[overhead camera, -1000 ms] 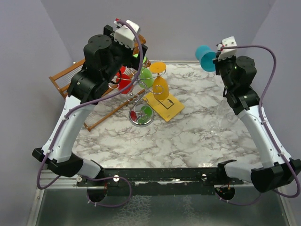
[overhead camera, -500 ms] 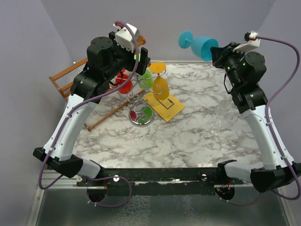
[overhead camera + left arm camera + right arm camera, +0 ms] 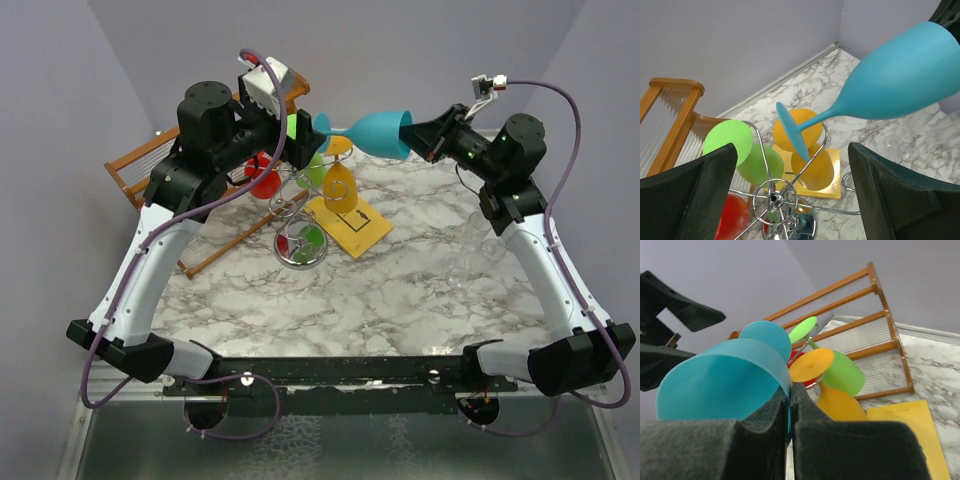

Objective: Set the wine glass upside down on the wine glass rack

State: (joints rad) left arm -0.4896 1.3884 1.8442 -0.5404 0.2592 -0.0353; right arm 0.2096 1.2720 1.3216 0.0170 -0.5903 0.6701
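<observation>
Sideways, right gripper [image 3: 410, 135] pinches wine glass [image 3: 375, 130] over seemingly crowded rack [image 3: 774, 198]; left gripper [image 3: 790, 165] wide.

From above, the upper loops of the wine glass rack [image 3: 298, 242] are being covered by the left gripper [image 3: 303, 128], and the foot of the blue wine glass [image 3: 378, 132] is being partly hidden behind it. The wooden rack [image 3: 135, 165] is being masked across its middle by the left arm [image 3: 170, 230]. What may be a clear glass [image 3: 467, 262] is being rendered too faintly on the marble to be made out. At the left wrist, the blue bowl's rim is being cut off by the right edge, and a red glass [image 3: 737, 220] is being half hidden by a finger [image 3: 690, 200]. At the right wrist, the yellow card [image 3: 905, 435] is being cropped by the bottom edge.
</observation>
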